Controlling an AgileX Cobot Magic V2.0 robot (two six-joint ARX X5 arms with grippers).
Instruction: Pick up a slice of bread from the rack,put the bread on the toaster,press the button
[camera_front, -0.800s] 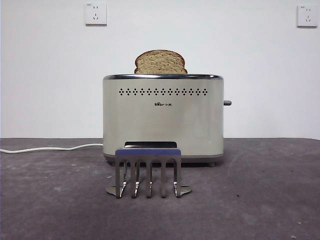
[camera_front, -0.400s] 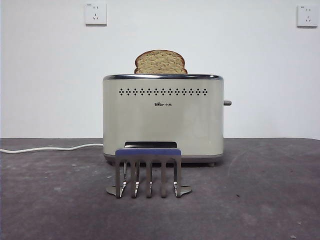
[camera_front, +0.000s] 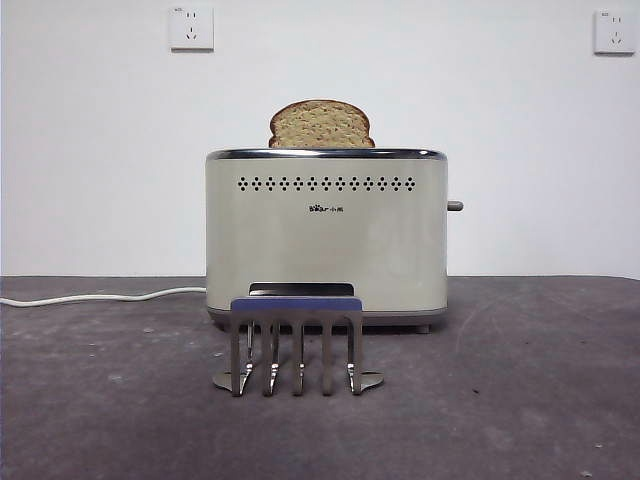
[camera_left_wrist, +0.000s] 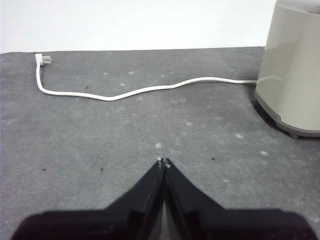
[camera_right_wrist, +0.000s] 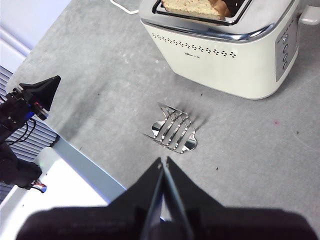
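Observation:
The slice of bread (camera_front: 321, 125) stands in the slot of the cream toaster (camera_front: 326, 235), its domed top sticking out above the chrome rim. It also shows in the right wrist view (camera_right_wrist: 196, 6), inside the toaster (camera_right_wrist: 225, 45). The silver rack (camera_front: 297, 343) with the blue top bar stands bare in front of the toaster; in the right wrist view the rack (camera_right_wrist: 174, 128) holds nothing. My left gripper (camera_left_wrist: 163, 161) is shut and empty, low over the table, beside the toaster (camera_left_wrist: 292, 70). My right gripper (camera_right_wrist: 163, 161) is shut and empty, high above the rack.
A white power cord (camera_left_wrist: 125, 91) with its plug (camera_left_wrist: 43, 59) lies loose on the dark grey table left of the toaster. The toaster's lever (camera_front: 455, 206) sticks out on its right side. Two wall sockets (camera_front: 191, 27) sit on the white wall behind.

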